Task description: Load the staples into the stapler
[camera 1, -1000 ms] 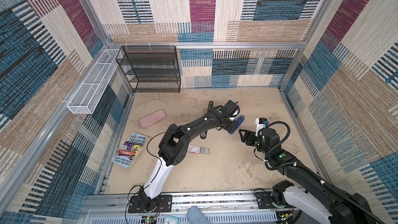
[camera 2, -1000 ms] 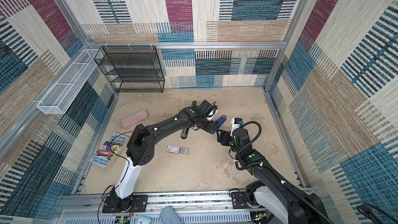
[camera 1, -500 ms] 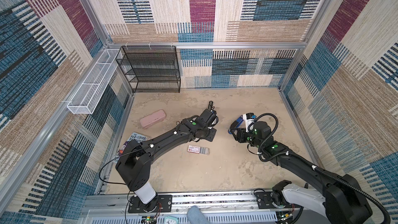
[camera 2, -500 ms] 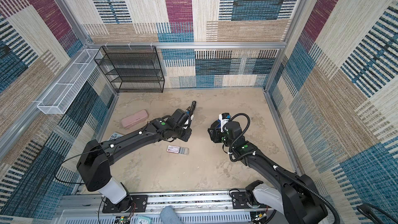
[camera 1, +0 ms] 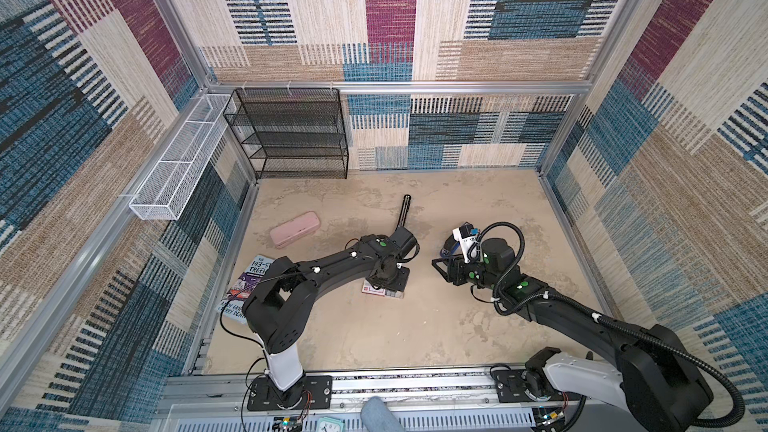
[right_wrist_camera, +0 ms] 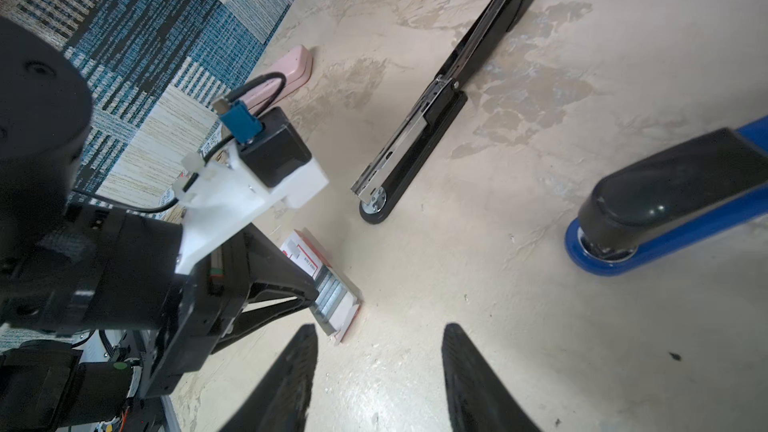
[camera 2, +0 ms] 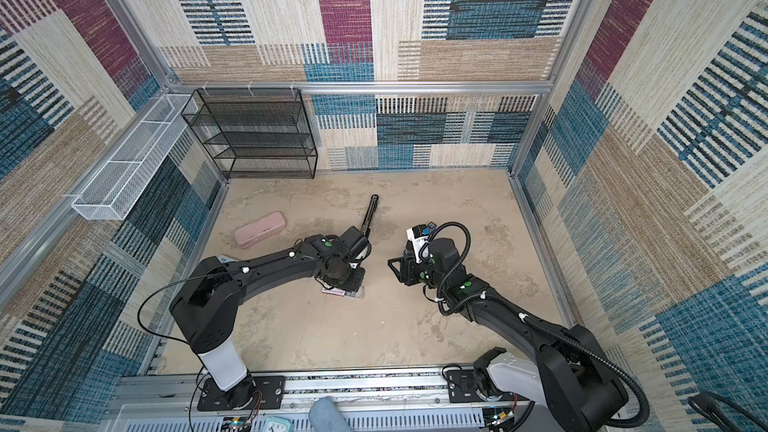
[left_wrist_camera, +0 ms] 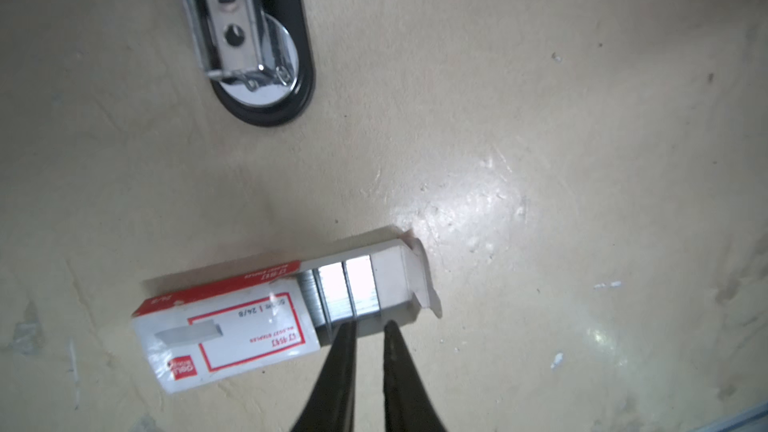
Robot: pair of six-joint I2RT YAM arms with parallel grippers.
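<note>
step: pickup from box (left_wrist_camera: pixel 232 326). left gripper (left_wrist_camera: pixel 368 328) nearly closed astride staples (left_wrist_camera: pixel 338 297), hold unclear; right gripper (right_wrist_camera: pixel 380 328) wide, empty, 3 o'clock of box. next: lift staples to open stapler (camera 1: pixel 405 210), 1 o'clock.

Shiny metal staples (left_wrist_camera: pixel 336 301), matt cardboard box (left_wrist_camera: pixel 232 330), glossy blk stapler (right_wrist_camera: pixel 440 116)

Bright, even light; tabletop (left_wrist_camera: pixel 478 209) glare; wrist views seem slightly blurred.

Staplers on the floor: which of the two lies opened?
The all-black stapler, unfolded flat with its shiny metal channel exposed. The blue-based stapler is closed, its black top down on the base.
</note>
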